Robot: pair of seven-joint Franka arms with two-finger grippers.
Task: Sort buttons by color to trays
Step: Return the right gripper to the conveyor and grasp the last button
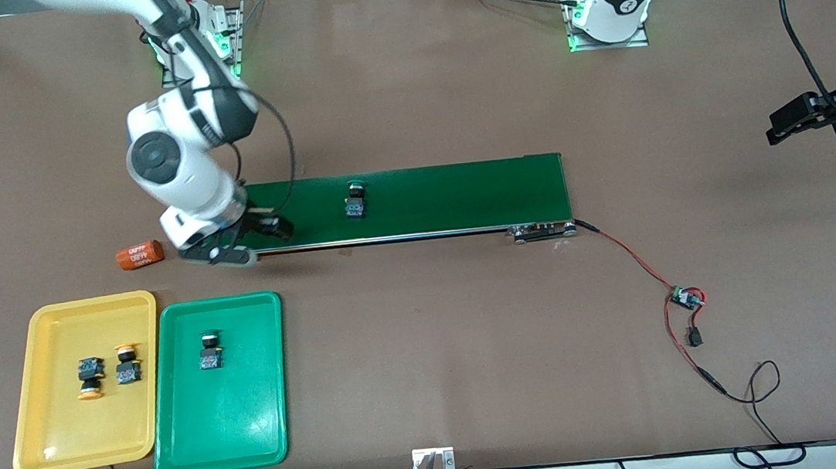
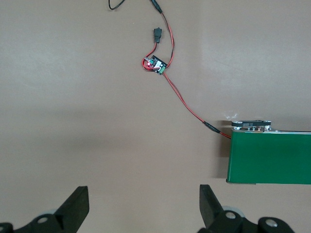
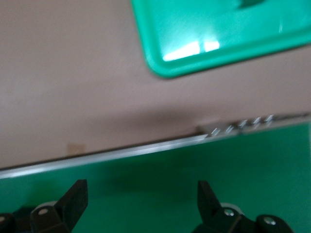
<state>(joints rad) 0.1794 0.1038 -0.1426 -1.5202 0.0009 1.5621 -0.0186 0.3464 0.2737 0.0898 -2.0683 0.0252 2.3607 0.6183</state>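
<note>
A button (image 1: pixel 355 201) with a dark green cap lies on the dark-green conveyor belt (image 1: pixel 460 195). Two yellow-capped buttons (image 1: pixel 90 375) (image 1: pixel 128 363) lie in the yellow tray (image 1: pixel 67 442). One green-capped button (image 1: pixel 209 349) lies in the green tray (image 1: pixel 229 433), whose corner also shows in the right wrist view (image 3: pixel 218 43). My right gripper (image 1: pixel 270 229) (image 3: pixel 141 189) is open and empty over the belt's end toward the right arm's end of the table, apart from the belt's button. My left gripper (image 1: pixel 783 128) (image 2: pixel 143 194) is open and empty over bare table, where the left arm waits.
An orange cylinder (image 1: pixel 140 254) lies on the table beside the belt's end, close to the right gripper. A red-and-black wire runs from the belt's other end to a small circuit board (image 1: pixel 685 298) (image 2: pixel 156 64). The two trays stand side by side, nearer the front camera than the belt.
</note>
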